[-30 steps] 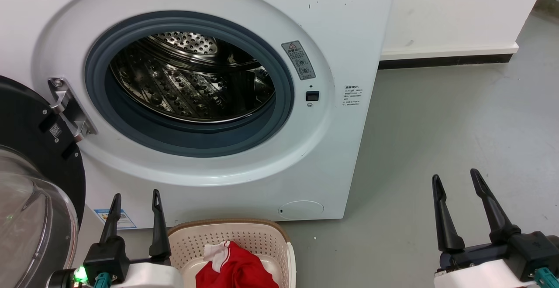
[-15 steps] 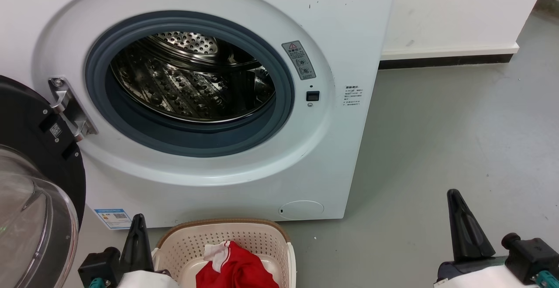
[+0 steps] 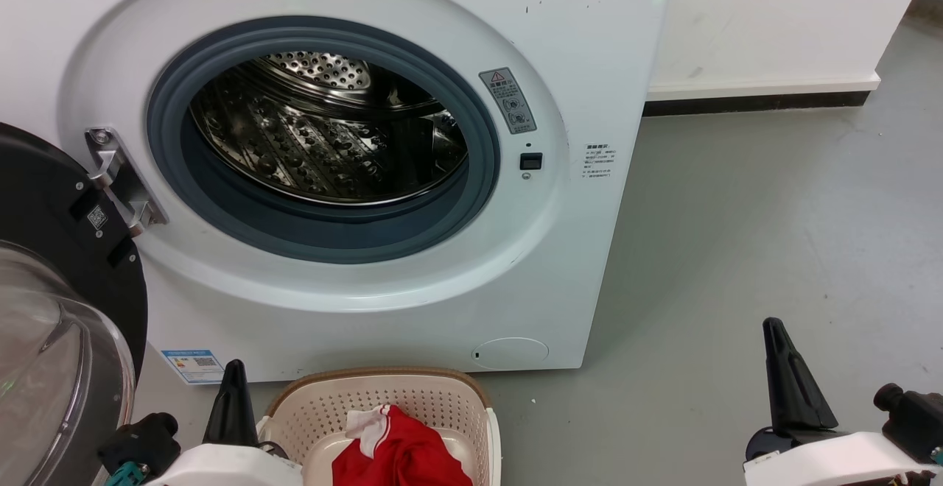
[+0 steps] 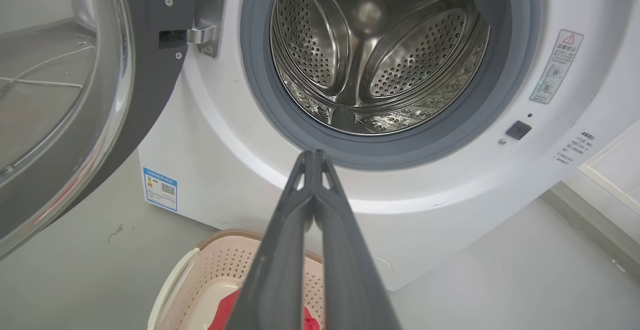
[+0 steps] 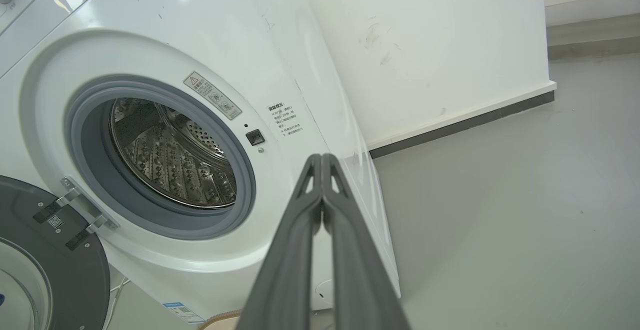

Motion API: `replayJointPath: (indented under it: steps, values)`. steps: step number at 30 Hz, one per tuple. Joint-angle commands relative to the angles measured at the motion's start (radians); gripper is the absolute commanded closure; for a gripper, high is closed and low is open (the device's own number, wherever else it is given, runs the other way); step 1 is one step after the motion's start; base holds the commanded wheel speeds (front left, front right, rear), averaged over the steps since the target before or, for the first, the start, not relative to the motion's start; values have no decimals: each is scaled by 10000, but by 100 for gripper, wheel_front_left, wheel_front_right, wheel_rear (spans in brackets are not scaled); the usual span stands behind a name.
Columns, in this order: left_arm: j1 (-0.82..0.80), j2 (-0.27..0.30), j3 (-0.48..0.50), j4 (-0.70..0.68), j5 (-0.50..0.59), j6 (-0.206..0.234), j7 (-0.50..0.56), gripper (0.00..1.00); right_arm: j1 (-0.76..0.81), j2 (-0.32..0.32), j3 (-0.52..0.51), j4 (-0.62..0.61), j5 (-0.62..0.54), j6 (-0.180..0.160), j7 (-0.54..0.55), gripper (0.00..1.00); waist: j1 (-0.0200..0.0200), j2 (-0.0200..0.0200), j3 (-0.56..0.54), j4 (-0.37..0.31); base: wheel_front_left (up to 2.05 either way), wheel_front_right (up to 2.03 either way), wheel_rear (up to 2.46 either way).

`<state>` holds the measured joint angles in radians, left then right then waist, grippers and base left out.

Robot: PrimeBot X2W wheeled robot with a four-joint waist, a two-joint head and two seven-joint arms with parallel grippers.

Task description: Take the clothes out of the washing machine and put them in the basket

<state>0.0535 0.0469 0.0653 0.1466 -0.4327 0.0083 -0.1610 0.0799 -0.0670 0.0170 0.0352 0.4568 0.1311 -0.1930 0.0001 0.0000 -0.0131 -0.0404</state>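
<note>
The washing machine point(image 3: 368, 309) is white with a grey porthole rim point(image 3: 331, 243), a hole-dotted steel drum point(image 3: 317, 155) and a black-framed door point(image 3: 59, 199). The basket point(image 3: 442, 401) is perforated cream with a brown rim; the clothes point(image 3: 405, 460) are red with a white patch.

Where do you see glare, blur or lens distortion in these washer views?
Head view: sharp and evenly lit, with pale reflections on the glass door and glints in the drum. Left wrist view: the left claw looks soft near the lens, and a bright spot glares off the drum's back. Right wrist view: wide-angle bowing tilts the washing machine; glare streaks its top left.
</note>
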Motion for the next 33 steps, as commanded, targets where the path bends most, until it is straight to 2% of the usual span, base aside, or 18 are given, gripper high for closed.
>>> replayJointPath:
  steps: [1, 33]
  values:
    - [-318, 20, 37, -82, -479, -74, 82, 100, -347, -94, -19, -40, 519, 0, 63, 100, -1, 0, 3, 7, 0, 0, 0]
    - [-907, 31, 233, 352, -5204, -632, 1203, 100, -992, -223, -247, 823, 5396, -2, 1064, 100, -1, 0, 52, 130, 0, 0, 0]
